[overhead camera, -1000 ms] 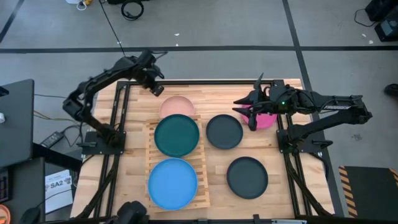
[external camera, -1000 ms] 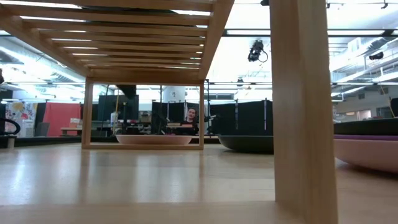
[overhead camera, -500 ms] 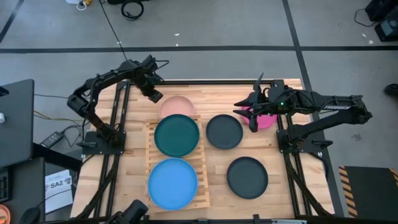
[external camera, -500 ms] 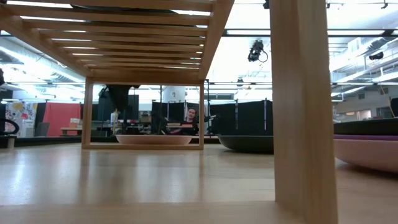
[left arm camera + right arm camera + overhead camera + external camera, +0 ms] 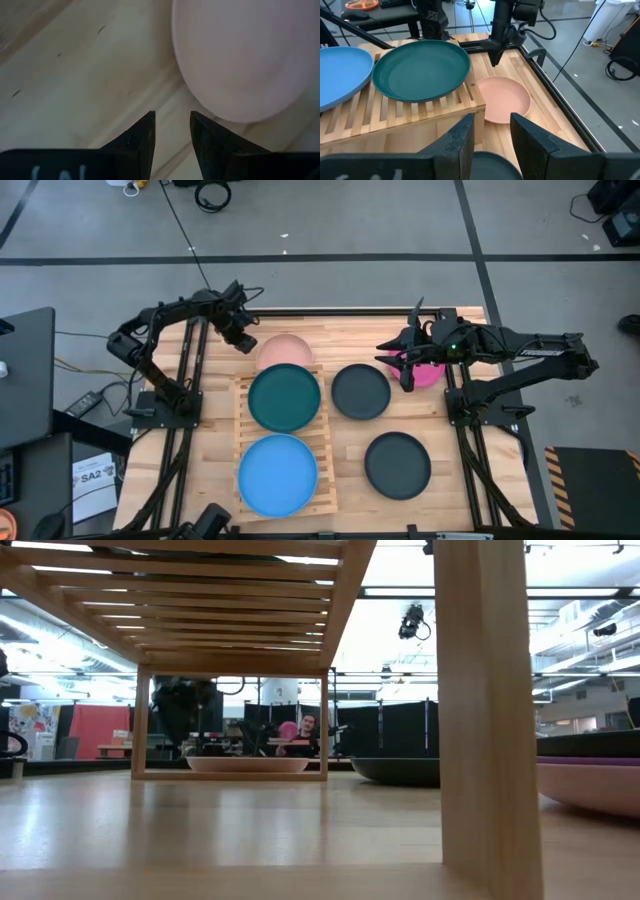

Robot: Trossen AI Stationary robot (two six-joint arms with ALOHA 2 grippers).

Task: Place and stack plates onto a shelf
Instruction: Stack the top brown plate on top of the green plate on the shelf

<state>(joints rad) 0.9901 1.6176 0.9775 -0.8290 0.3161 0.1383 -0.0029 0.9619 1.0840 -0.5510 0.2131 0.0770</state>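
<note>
High view: left pincer [image 5: 243,340] hovering at salmon plate's [image 5: 286,351] 10 o'clock edge, fingers slightly apart, empty. Teal plate [image 5: 285,397] and blue plate [image 5: 277,474] sitting on shelf [image 5: 325,442]. Right pincer [image 5: 404,372] parted over magenta plate [image 5: 432,374].

Teal plate [image 5: 284,397], blue plate [image 5: 277,474], pale wood shelf [image 5: 322,442].

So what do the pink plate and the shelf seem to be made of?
The pink plate looks like matte plastic or glazed ceramic: an even salmon colour with no glare; which one cannot be told. The shelf looks like light unfinished wood: pale parallel slats with visible grain.
</note>
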